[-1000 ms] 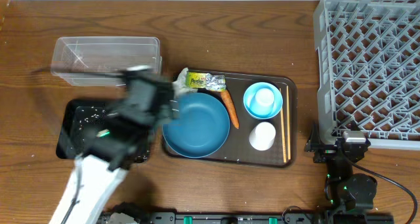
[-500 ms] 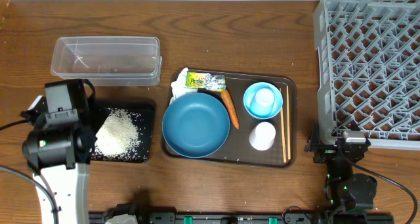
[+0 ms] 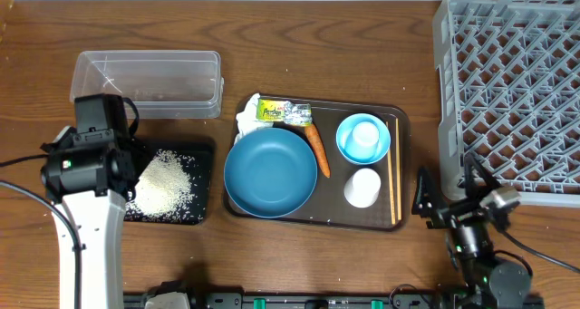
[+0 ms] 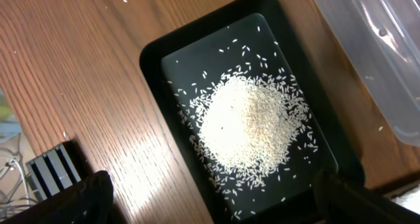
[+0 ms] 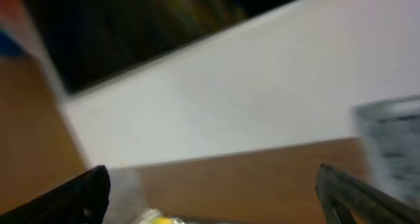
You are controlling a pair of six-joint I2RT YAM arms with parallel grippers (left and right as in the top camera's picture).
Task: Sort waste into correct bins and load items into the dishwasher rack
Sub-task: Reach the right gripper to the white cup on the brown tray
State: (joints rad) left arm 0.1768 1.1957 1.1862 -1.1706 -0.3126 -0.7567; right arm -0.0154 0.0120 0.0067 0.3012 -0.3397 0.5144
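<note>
— Going big to small: where does everything sit?
— Grey dishwasher rack [image 3: 512, 91] is at the table's [image 3: 362, 37] far right. The brown tray [image 3: 403, 220] is mid-table. The clear tub [image 3: 145, 81] is back left, with the black tray [image 3: 207, 178] just in front of it.
— Dishes?
— All on the brown tray. The blue plate-bowl [image 3: 270, 173] is on its left half. The light-blue bowl [image 3: 344, 144] is back right with a white cup [image 3: 364, 135] inside. A second cup [image 3: 362, 188] stands just in front of that bowl.
— Waste?
— The carrot [image 3: 317, 150] lies between the plate-bowl and the small bowl. The wrapper [image 3: 284, 112] and tissue [image 3: 243, 124] are at the tray's back-left corner. The chopsticks [image 3: 394, 168] run along its right edge. The rice [image 4: 246, 125] is piled in the black tray.
— Claws?
— The left gripper [image 4: 213, 207] hangs over the black tray, fingers wide apart, holding nothing. The right gripper [image 3: 446, 196] is by the rack's front-left corner, also spread and empty. Its wrist view is blurred.
</note>
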